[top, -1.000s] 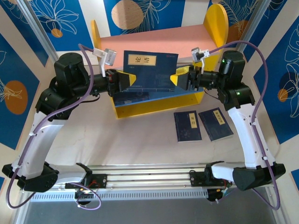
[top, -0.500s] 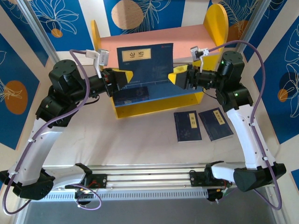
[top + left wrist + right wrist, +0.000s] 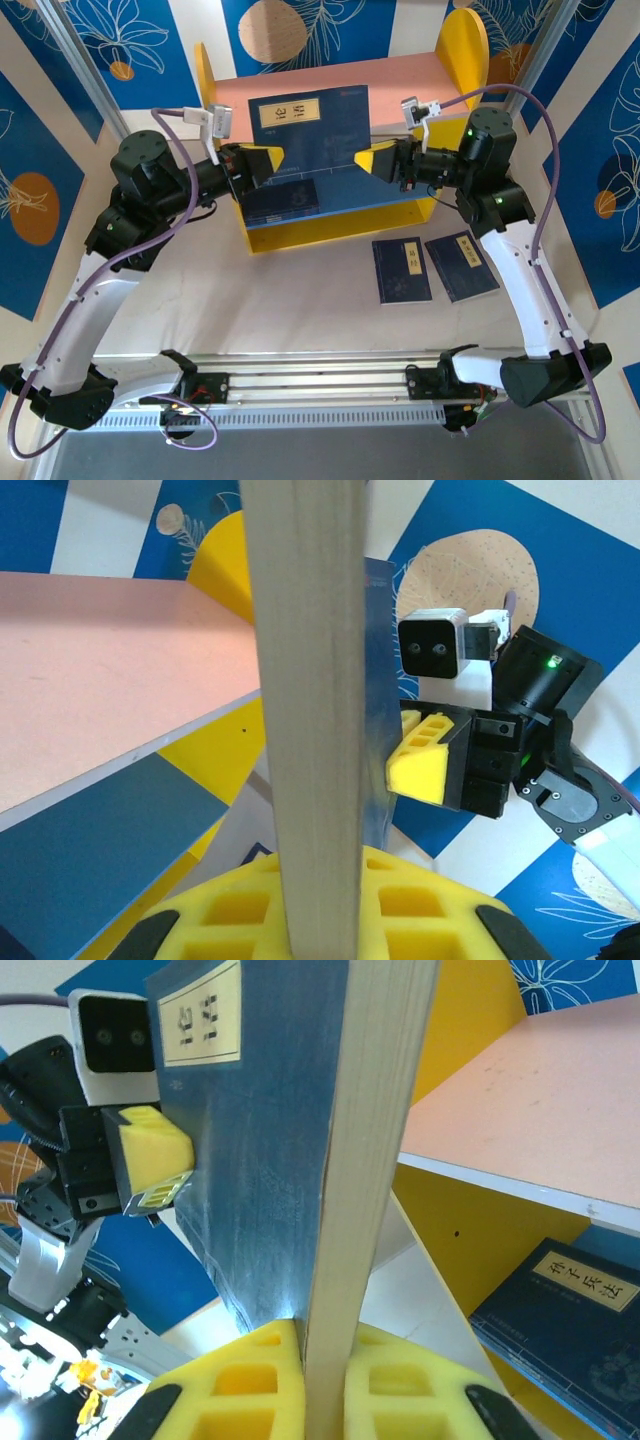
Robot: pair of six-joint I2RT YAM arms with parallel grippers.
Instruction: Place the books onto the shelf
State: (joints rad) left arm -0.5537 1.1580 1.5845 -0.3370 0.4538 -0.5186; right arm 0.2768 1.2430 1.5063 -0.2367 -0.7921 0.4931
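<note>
book (image 3: 310, 140) on edge, long axis left-right, label (image 3: 290, 112) uppermost, ends pinched in left gripper (image 3: 268, 162), right gripper (image 3: 370, 160)

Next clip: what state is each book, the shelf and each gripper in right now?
shelf: standing.
held book: upright, clamped at both side edges.
left gripper: jaws shut on held book.
right gripper: jaws shut on held book.
shelved book: lying flat on the shelf's lower level.
inner table book: flat, cover up.
outer table book: flat, cover up.
</note>
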